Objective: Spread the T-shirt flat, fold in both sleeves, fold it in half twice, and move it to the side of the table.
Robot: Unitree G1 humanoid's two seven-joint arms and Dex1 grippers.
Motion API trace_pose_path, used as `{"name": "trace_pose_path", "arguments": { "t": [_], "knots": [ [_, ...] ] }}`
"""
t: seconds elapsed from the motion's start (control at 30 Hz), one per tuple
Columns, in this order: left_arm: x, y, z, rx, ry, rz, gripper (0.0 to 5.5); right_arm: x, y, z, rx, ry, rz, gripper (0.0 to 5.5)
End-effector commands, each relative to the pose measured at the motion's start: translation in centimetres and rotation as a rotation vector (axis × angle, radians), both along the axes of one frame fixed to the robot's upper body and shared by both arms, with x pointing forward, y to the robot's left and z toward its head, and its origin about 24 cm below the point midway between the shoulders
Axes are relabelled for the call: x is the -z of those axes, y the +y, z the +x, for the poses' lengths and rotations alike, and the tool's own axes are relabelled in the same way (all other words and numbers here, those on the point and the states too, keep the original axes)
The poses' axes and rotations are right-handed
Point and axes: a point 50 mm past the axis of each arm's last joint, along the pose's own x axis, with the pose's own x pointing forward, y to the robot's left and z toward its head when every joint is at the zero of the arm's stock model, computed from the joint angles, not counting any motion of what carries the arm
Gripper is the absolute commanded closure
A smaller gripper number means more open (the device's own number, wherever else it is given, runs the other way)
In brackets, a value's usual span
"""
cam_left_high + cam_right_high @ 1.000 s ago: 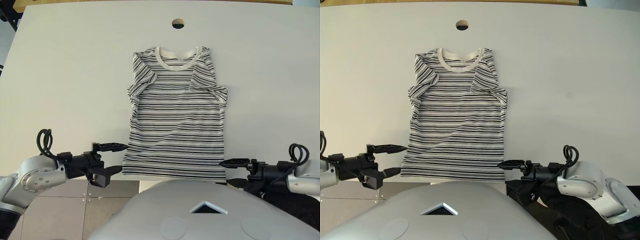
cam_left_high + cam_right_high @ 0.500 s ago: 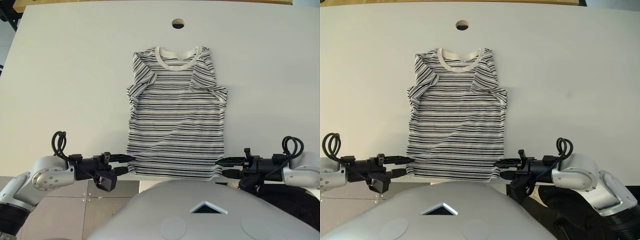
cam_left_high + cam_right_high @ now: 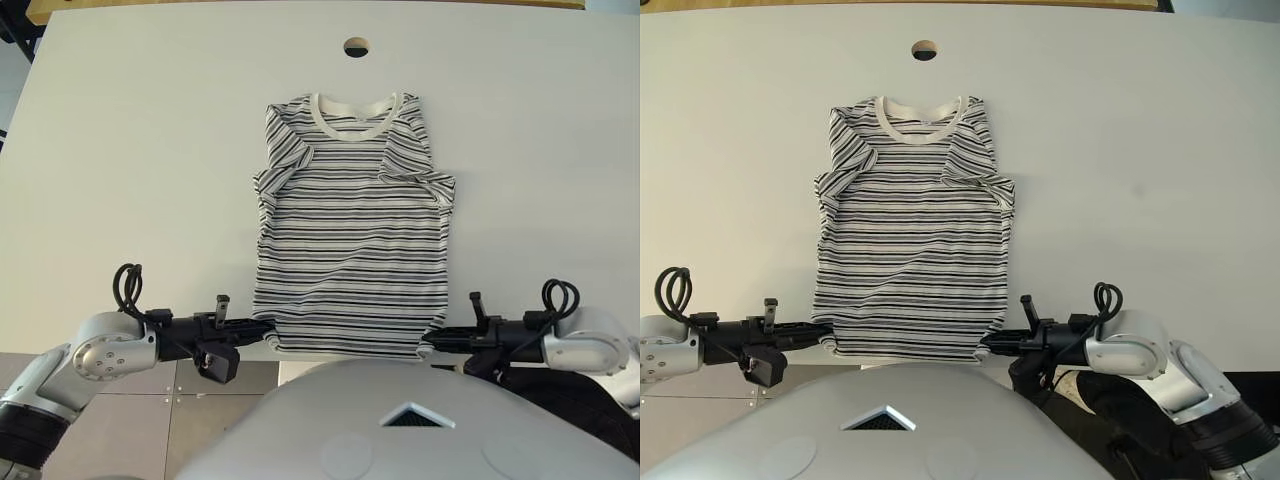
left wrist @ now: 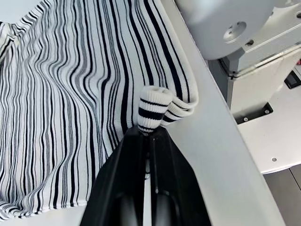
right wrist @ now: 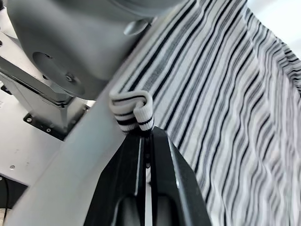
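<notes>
T-shirt (image 3: pixel 350 240) lies mid-table (image 3: pixel 140 160), collar away from the robot, both sleeves already folded in. Over the past second both arms have closed inward along the near edge. The left gripper (image 3: pixel 262 326), previously apart beside the hem (image 4: pixel 153 106), is now clamped on its left corner. The right gripper (image 3: pixel 432 341) likewise pinches the right corner. The hem has drawn in slightly at both corners. Whether both fabric layers are caught cannot be confirmed. Assessment: grasp appears secured, and the first half-fold can begin.
</notes>
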Motion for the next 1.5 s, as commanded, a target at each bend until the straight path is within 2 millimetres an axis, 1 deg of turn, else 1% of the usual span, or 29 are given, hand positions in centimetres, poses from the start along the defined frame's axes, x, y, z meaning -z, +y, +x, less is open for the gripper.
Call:
{"name": "trace_pose_path", "arguments": {
  "t": [0.03,0.07,0.1,0.17,0.2,0.27,0.4,0.47,0.63,0.73,0.8,0.97,1.0,1.03,1.13,1.3,1.37,1.43,1.5],
  "knots": [
    [-0.8,0.0,0.3,-0.036,0.012,-0.061,5.39,-1.4,-0.8,1.0,0.078,-0.041,0.044,5.40],
    [-1.2,-0.2,0.1,-0.051,0.017,-0.100,5.39,-1.8,-1.2,1.4,0.122,-0.047,0.071,5.40],
    [-2.0,-0.5,0.5,-0.084,-0.003,-0.163,5.39,-2.5,-1.6,1.9,0.190,-0.050,0.128,5.40],
    [-3.1,-0.9,1.7,-0.145,-0.059,-0.258,5.39,-3.2,-2.2,2.7,0.287,-0.062,0.208,5.40],
    [-3.4,-1.2,3.3,-0.219,-0.124,-0.312,5.39,-3.5,-2.5,3.7,0.347,-0.088,0.258,5.40],
    [-3.6,-1.5,6.4,-0.380,-0.247,-0.375,5.39,-3.8,-2.6,5.7,0.443,-0.153,0.340,5.40],
    [-2.5,-1.7,11.1,-0.614,-0.380,-0.395,5.39,-3.4,-1.8,9.8,0.614,-0.299,0.446,5.40],
    [-1.8,-2.1,13.1,-0.692,-0.425,-0.389,5.39,-3.0,-1.4,11.8,0.695,-0.367,0.479,5.40],
    [-0.5,-2.9,16.2,-0.752,-0.475,-0.367,5.39,-2.5,-0.7,15.0,0.824,-0.474,0.512,5.40],
    [0.2,-2.6,18.2,-0.812,-0.504,-0.341,5.39,-2.1,-0.1,16.9,0.891,-0.519,0.519,5.40],
    [0.6,-2.5,19.1,-0.826,-0.513,-0.331,5.39,-1.8,0.1,17.8,0.918,-0.541,0.512,5.40],
    [1.5,-2.7,20.6,-0.848,-0.525,-0.294,5.39,-0.9,1.3,19.0,0.914,-0.545,0.491,5.40],
    [1.8,-2.7,21.0,-0.860,-0.526,-0.279,5.16,-0.6,1.4,19.2,0.913,-0.540,0.474,5.19],
    [2.2,-3.0,21.3,-0.858,-0.524,-0.258,5.11,-0.4,1.5,19.5,0.918,-0.538,0.462,5.10],
    [2.9,-3.7,21.5,-0.842,-0.508,-0.240,4.70,-0.1,1.8,19.8,0.919,-0.537,0.451,4.66],
    [2.9,-3.7,22.3,-0.916,-0.520,-0.270,4.01,0.3,2.5,20.6,0.921,-0.540,0.440,3.84],
    [2.8,-3.1,22.8,-1.000,-0.544,-0.270,3.68,0.3,2.8,21.1,0.926,-0.555,0.433,3.47],
    [2.6,-2.1,23.2,-1.084,-0.573,-0.267,3.43,-0.1,2.9,20.9,0.902,-0.565,0.444,3.32],
    [2.3,-0.6,23.2,-1.181,-0.610,-0.269,3.17,-0.7,2.6,19.3,0.783,-0.561,0.418,3.32]
  ]
}}
